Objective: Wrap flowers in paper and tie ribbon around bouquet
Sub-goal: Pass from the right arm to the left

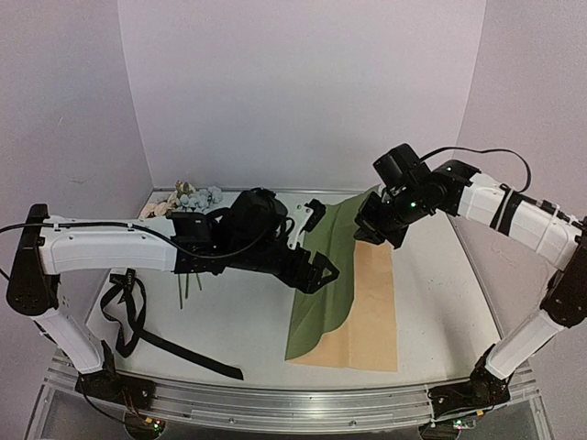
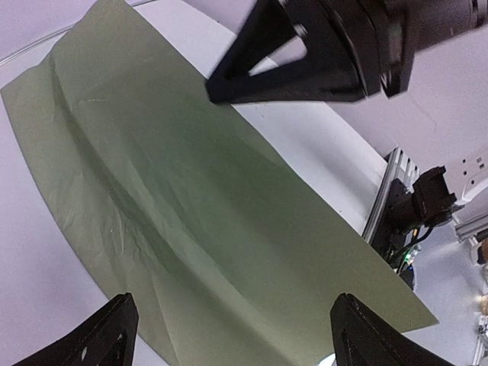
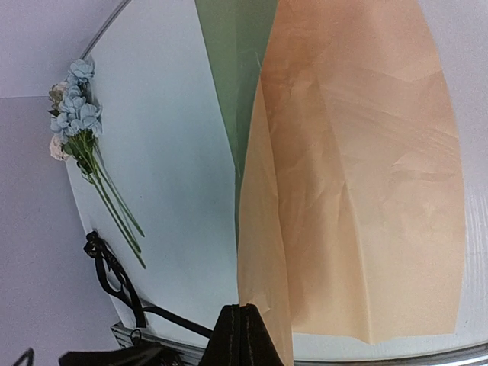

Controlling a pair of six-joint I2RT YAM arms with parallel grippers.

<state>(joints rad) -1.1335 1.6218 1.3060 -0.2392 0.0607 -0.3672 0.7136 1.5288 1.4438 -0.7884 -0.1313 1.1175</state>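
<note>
In the left wrist view, the left gripper (image 2: 240, 339) stands wide apart. Only its two black fingertips (image 2: 114, 328) show, at the bottom corners of the frame, with nothing between them. Below them lies the olive-green face of the paper (image 2: 191, 213), creased and slanting across the white table (image 2: 320, 145). The right gripper (image 2: 221, 85) pokes in from the upper right of that frame, its tip at the far edge of the sheet; whether it touches cannot be told from there.

The right wrist view settles it. The right gripper (image 3: 242, 335), at the bottom centre, is pressed closed, and a raised fold of the paper (image 3: 366, 191) runs straight up into its tips. Here the sheet shows mostly its tan-orange side, with a green strip at the top centre.

From the top camera, the left gripper (image 1: 316, 246) hovers at centre frame over the paper's left edge, and its arm hides part of the flowers (image 1: 188, 197). The right gripper (image 1: 376, 229) holds the sheet's far edge lifted. The paper (image 1: 316, 321) lies centre-right, green on the left, tan on the right.

Only the right wrist view shows the flowers (image 3: 76, 114) whole, at the left edge, with blue blooms and thin green stems. The ribbon (image 3: 114, 278) below them is partly cut off. In the top view, the ribbon (image 1: 138, 321) sprawls at the lower left of the table (image 1: 238, 321).
</note>
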